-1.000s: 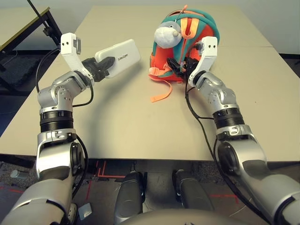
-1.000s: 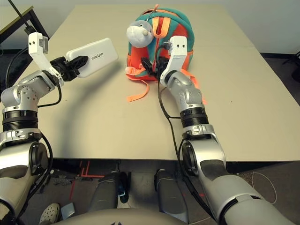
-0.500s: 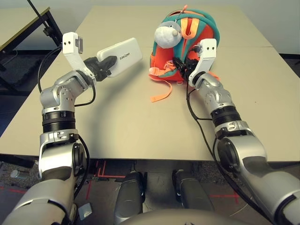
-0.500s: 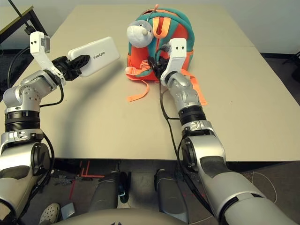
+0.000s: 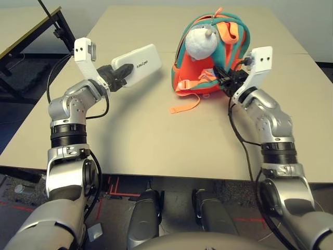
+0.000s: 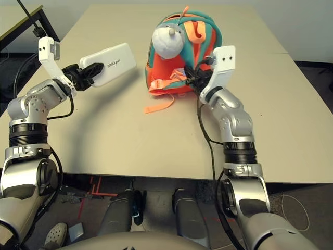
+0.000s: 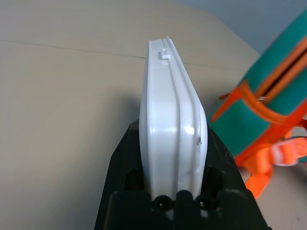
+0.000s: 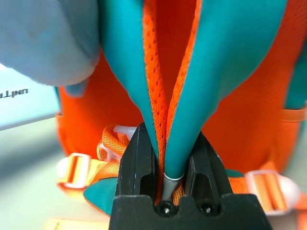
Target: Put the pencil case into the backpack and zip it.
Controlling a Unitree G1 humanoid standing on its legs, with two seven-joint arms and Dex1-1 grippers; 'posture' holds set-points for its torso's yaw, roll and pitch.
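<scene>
Left fingers [image 7: 125, 167] clamping pencil case [image 5: 136, 64], right fingers [image 8: 139, 163] pinching backpack [image 5: 195, 73] shoulder straps

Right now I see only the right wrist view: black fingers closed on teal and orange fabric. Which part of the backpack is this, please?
Observer: The right gripper pinches the teal shoulder straps on the backpack's near face.
Operator: Is the bag lying flat?
Observer: No, it stands on the table, with the grey plush dolphin hanging on its near face.
Operator: Where is the pencil case?
Observer: The left gripper holds the pencil case by one end, above the table, left of the backpack and apart from it.
Operator: Does anything lie loose?
Observer: One orange strap trails on the table toward the robot.
</scene>
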